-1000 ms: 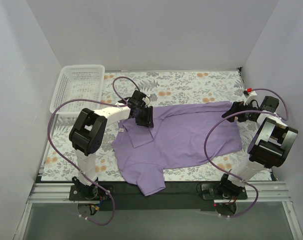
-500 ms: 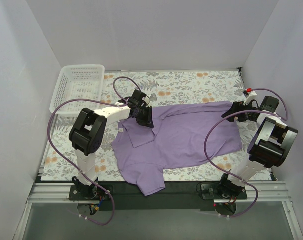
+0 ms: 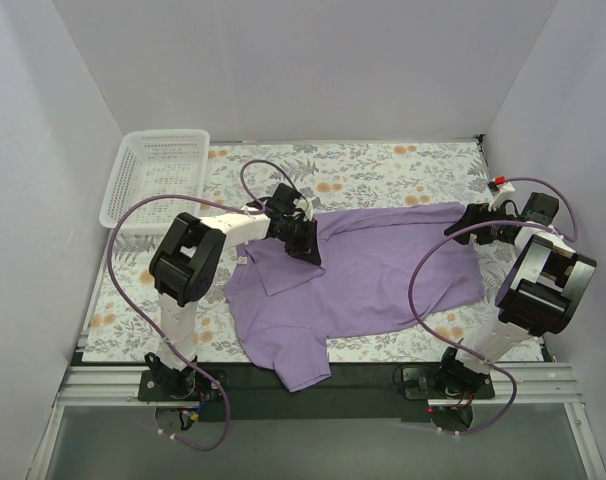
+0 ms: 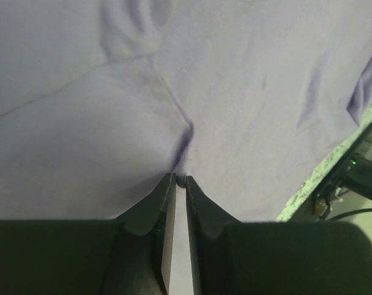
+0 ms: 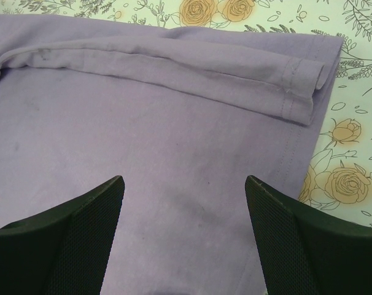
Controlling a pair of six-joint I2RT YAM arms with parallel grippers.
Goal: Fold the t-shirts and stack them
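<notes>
A lavender-purple t-shirt [image 3: 383,280] lies spread across the floral table cover, one sleeve [image 3: 301,362] reaching over the near edge. My left gripper [image 3: 305,240] sits low on the shirt's upper left part, near a folded-over flap [image 3: 276,270]. In the left wrist view its gripper [image 4: 180,179] is shut on a small pinch of the purple cloth [image 4: 235,92], with creases running from the tips. My right gripper [image 3: 461,222] hovers at the shirt's right edge. It stands open [image 5: 183,181] above flat fabric [image 5: 143,123], nothing between the fingers; a folded hem [image 5: 296,92] lies ahead.
A white plastic basket [image 3: 155,175] stands at the back left corner. The floral table cover [image 3: 383,165] shows behind and beside the shirt. White walls close in on three sides. Purple cables loop from both arms.
The left gripper has closed onto the shirt fabric and shifted slightly right and toward the front. The right arm has stayed still.
</notes>
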